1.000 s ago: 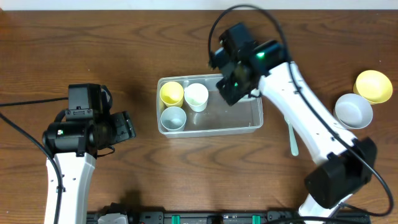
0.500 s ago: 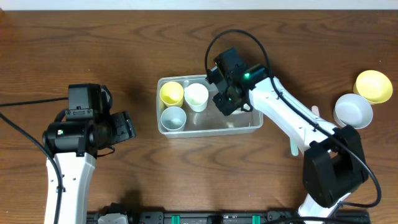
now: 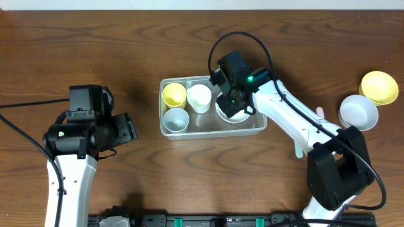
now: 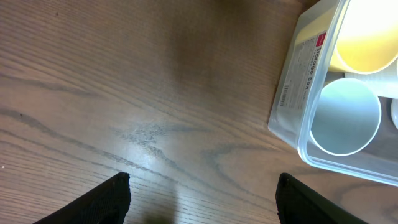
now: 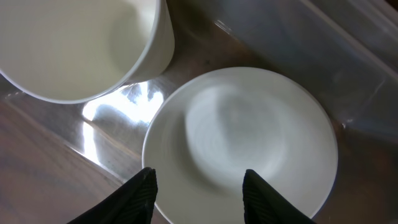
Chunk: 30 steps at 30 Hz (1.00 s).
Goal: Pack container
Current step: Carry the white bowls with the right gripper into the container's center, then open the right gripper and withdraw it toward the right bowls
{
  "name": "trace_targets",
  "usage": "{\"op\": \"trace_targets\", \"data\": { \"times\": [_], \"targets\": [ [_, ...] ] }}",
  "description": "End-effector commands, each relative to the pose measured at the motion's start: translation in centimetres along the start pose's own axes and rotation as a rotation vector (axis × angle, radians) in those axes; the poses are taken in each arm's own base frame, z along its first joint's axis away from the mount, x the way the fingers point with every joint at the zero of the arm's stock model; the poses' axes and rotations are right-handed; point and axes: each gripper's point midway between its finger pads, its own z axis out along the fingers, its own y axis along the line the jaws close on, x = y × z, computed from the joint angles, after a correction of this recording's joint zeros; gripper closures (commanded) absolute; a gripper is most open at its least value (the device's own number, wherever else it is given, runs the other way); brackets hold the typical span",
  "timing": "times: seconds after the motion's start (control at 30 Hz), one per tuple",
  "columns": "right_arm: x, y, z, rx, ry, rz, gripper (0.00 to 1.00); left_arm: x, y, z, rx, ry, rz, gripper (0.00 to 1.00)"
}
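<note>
Now | brown wood-grain table (image 3: 95, 50) | left claw (image 4: 202, 194) apart | right claw (image 5: 199, 186) apart over clear container (image 3: 214, 133)

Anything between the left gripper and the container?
Nothing. Only bare wooden table separates the left gripper from the container, as the overhead and left wrist views both show.

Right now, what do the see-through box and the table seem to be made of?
The box looks like clear, glossy plastic: the wood shows through it, and it catches glare. The table shows brown wood grain with a soft sheen; whether it is solid wood or laminate, I cannot tell.
</note>
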Motion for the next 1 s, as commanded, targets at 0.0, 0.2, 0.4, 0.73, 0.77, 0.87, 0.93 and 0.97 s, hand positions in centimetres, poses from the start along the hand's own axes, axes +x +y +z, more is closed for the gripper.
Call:
{"op": "trace_targets", "data": {
  "times": [0.0,0.2,0.4,0.73,0.77,0.87,0.93,0.97],
  "targets": [
    [-0.4,0.1,-0.2,0.006,-0.013,-0.005,0.57,-0.2,0.2,-0.4,-0.009,-0.015,-0.004,0.25],
    [-0.1,-1.9,-0.3,0.097,-0.008,0.113,0.99,-0.2,0.2,-0.4,-0.009,-0.015,-0.004,0.25],
    [0.4,-3.3,0.6,0.140,0.011,0.143,0.99,-0.2,0.2,-0.4,-0.009,-0.015,-0.004,0.25],
    [2.5,-4.7,5.8,0.166,0.129,0.160,0.99,-0.2,0.2,-0.4,-0.009,-0.015,-0.004,0.25],
    [2.5,-5.0,6.0,0.185,0.128,0.170,0.99,-0.2,0.2,-0.4,-0.009,-0.015,-0.004,0.25],
    [2.4,-6.4,5.9,0.265,0.114,0.227,0.99,-0.2,0.2,-0.4,-0.009,-0.015,-0.004,0.25],
    [2.2,-7.2,5.6,0.313,0.101,0.246,0.99,-0.2,0.2,-0.4,-0.009,-0.015,-0.004,0.25],
    [2.2,-7.5,5.5,0.330,0.097,0.250,0.99,-0.2,0.2,-0.4,-0.009,-0.015,-0.004,0.25]
  ]
}}
